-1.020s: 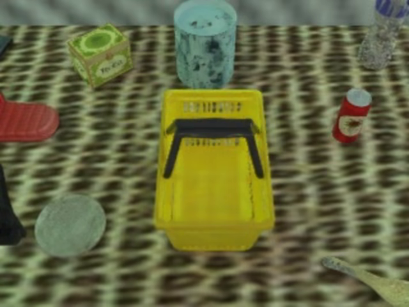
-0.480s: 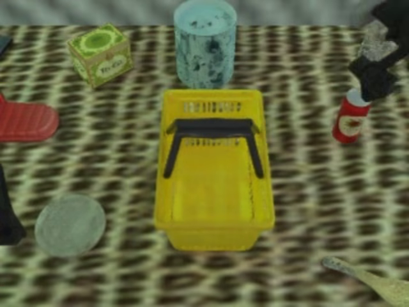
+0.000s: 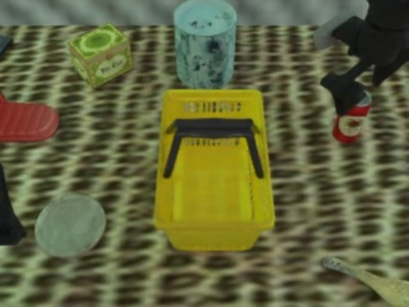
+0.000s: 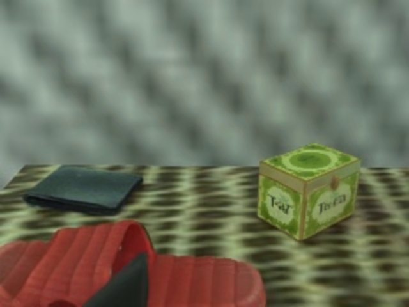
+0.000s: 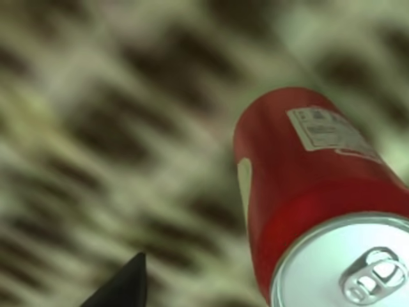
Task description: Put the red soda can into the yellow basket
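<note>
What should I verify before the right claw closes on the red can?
1. Red soda can upright on the table, right of the yellow basket: ok.
2. Right claw over the can's top: ok.
3. Claw fingers straddling the can: cannot tell; the right wrist view shows only one fingertip, beside the can.
4. Basket interior free: ok, but the black handle crosses its far part.
5. Left arm parked at the table's left edge: ok.

green tea box (image 3: 100, 55), red slipper (image 3: 25, 121), speckled cup (image 3: 205, 43)
</note>
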Robot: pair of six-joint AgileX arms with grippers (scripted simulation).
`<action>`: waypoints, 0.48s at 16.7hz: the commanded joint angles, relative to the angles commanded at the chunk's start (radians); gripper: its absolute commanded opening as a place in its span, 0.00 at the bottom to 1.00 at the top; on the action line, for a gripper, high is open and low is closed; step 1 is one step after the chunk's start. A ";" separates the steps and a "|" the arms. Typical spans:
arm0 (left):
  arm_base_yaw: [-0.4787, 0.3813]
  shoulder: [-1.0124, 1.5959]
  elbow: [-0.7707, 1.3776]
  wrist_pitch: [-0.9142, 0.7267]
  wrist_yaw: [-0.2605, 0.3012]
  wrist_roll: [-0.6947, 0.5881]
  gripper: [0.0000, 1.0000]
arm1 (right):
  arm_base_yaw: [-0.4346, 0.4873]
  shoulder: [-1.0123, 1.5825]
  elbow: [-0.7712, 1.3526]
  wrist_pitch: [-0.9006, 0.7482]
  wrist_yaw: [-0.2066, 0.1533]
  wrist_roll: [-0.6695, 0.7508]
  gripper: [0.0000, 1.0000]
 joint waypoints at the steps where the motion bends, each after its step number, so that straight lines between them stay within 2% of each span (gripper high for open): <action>1: 0.000 0.000 0.000 0.000 0.000 0.000 1.00 | 0.001 0.005 0.006 -0.003 0.000 -0.001 1.00; 8: 0.000 0.000 0.000 0.000 0.000 0.000 1.00 | -0.001 0.002 -0.039 0.041 0.000 -0.003 1.00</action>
